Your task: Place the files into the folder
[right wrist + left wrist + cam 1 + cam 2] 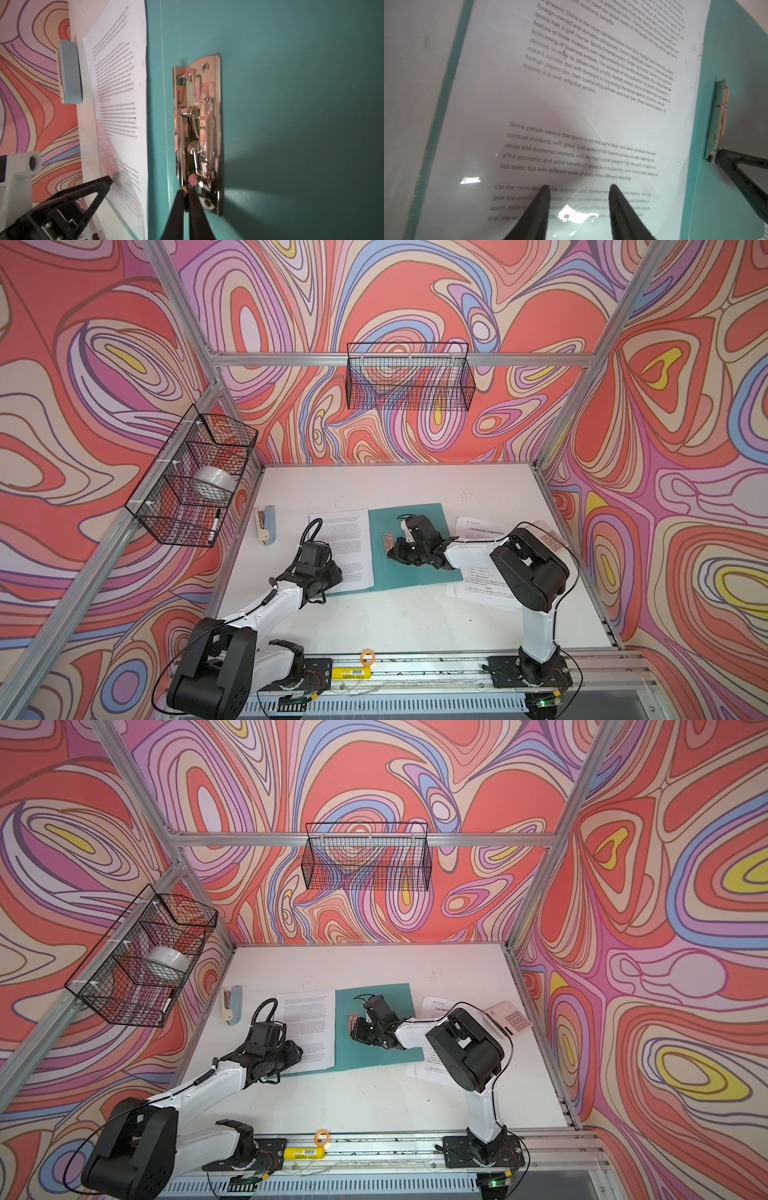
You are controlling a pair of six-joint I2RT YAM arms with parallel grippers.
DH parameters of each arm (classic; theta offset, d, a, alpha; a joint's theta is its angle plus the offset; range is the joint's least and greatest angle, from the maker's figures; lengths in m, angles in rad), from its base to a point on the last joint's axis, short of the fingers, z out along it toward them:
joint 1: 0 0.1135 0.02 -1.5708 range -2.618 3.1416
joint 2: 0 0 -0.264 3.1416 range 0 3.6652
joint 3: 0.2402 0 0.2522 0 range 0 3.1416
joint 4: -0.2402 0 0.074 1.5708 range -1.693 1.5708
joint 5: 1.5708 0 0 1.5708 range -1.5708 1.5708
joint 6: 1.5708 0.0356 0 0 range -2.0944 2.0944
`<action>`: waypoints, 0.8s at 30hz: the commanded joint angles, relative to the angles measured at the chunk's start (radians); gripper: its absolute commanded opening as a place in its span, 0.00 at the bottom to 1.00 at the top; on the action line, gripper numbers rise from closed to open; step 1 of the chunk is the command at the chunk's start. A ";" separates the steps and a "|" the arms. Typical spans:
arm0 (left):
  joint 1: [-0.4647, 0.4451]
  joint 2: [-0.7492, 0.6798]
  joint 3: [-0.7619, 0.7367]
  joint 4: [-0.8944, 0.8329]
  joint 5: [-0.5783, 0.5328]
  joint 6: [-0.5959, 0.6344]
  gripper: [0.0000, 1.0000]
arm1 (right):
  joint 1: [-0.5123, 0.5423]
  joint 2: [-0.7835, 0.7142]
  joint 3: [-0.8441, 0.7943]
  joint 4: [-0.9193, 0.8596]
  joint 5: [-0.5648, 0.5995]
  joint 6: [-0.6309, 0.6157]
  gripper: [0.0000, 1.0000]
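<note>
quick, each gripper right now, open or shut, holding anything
Left gripper: open, holding nothing, tips over the white printed paper sheet.
Right gripper: shut at the shiny metal clip's end; whether it grips it cannot be told.

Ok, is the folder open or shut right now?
Open: the folder lies spread flat on the table, its inside metal clip exposed and a printed sheet lying on its left half.

my folder (399, 576) is plain teal-green, its clip (199, 133) mirror-silver; the files (345, 539) are white with black print. my left gripper (579, 185) is black. the stapler (269, 519) is grey-blue, the table (374, 622) white — and the walls (415, 302) swirl coral, lilac, blue, yellow, cream.
</note>
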 commanded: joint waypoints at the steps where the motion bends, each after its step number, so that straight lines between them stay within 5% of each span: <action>1: 0.004 0.011 -0.005 -0.053 -0.003 0.010 0.47 | -0.004 0.015 -0.006 0.001 -0.004 0.003 0.11; 16: 0.004 0.009 -0.007 -0.049 0.002 0.013 0.47 | -0.004 0.034 -0.006 0.012 -0.016 0.014 0.10; 24: 0.004 0.016 -0.005 -0.051 -0.002 0.013 0.47 | -0.006 0.039 -0.004 -0.025 0.002 0.012 0.00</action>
